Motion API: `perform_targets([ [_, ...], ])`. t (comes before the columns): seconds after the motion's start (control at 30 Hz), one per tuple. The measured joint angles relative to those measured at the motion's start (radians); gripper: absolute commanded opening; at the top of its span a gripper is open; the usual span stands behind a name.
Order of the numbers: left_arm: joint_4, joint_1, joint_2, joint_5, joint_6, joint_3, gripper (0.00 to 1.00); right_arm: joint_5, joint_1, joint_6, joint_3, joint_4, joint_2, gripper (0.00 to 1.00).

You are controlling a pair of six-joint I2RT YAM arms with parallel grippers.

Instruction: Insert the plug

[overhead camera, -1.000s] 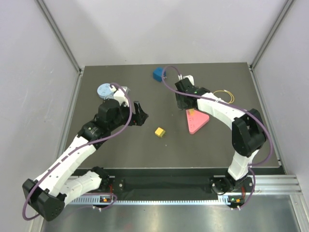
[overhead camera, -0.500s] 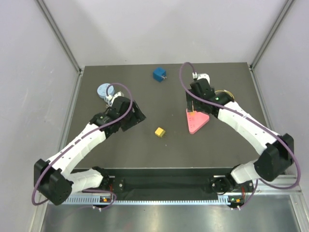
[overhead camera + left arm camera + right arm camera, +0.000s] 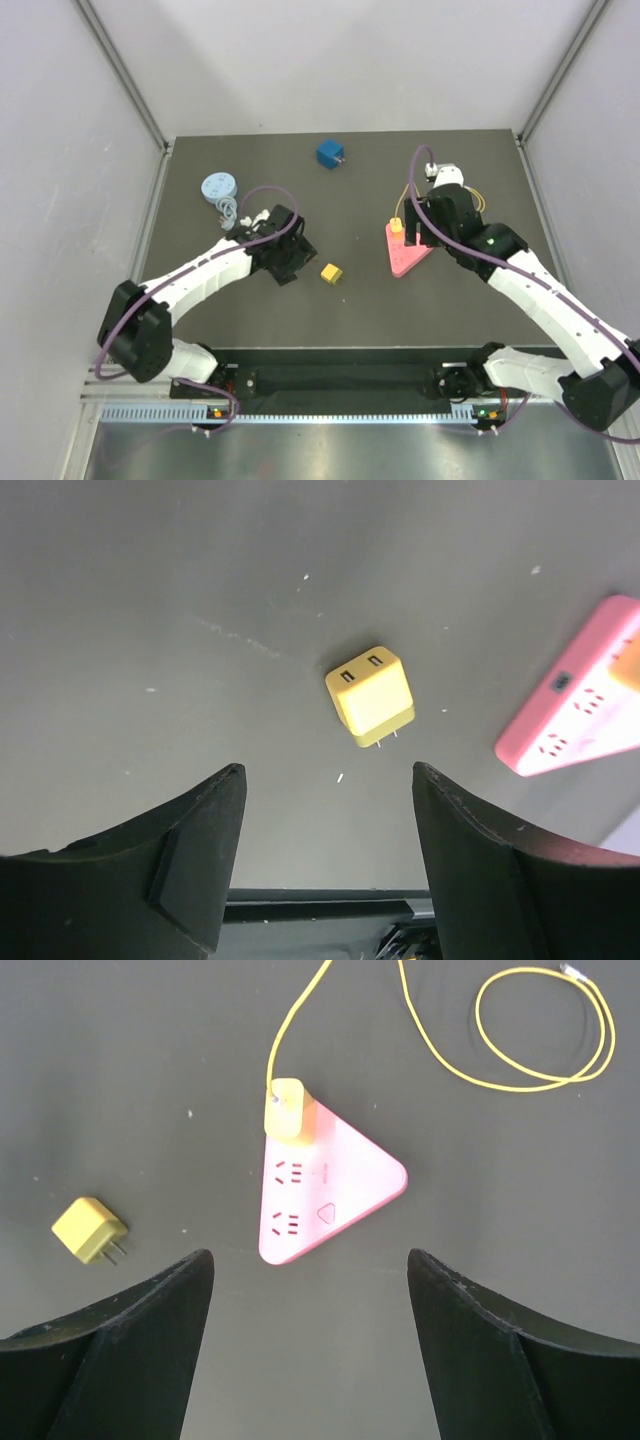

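A small yellow plug cube [image 3: 331, 272] lies on the dark table, prongs sideways; it also shows in the left wrist view [image 3: 370, 695] and the right wrist view [image 3: 88, 1230]. A pink triangular power strip [image 3: 408, 252] lies to its right, seen too in the right wrist view [image 3: 325, 1185] and the left wrist view [image 3: 575, 715]. A yellow plug with a cable [image 3: 285, 1112] sits in the strip's far corner. My left gripper [image 3: 293, 258] is open and empty just left of the cube [image 3: 325, 775]. My right gripper [image 3: 422, 230] is open and empty above the strip [image 3: 310, 1255].
A blue plug cube [image 3: 329, 153] sits at the back middle. A light-blue round reel with a white cable [image 3: 218, 187] lies at the back left. A yellow cable loop [image 3: 545, 1030] lies right of the strip. Grey walls enclose the table on three sides.
My left gripper has moved right and nearer, close to the yellow cube. My right gripper has moved right, away from the blue plug, uncovering the strip's far corner.
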Motion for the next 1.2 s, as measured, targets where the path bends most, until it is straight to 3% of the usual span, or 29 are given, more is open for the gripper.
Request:
perform_targets([
  [0.43, -0.082, -0.067, 0.326, 0.01, -0.047, 0.246, 0.68, -0.008, 0.0, -0.006, -0.061, 0.044, -0.079, 0.78],
  [1.2, -0.065, -0.103, 0.481, 0.045, -0.056, 0.293, 0.65, -0.007, 0.0, -0.019, -0.113, 0.062, -0.108, 0.78],
])
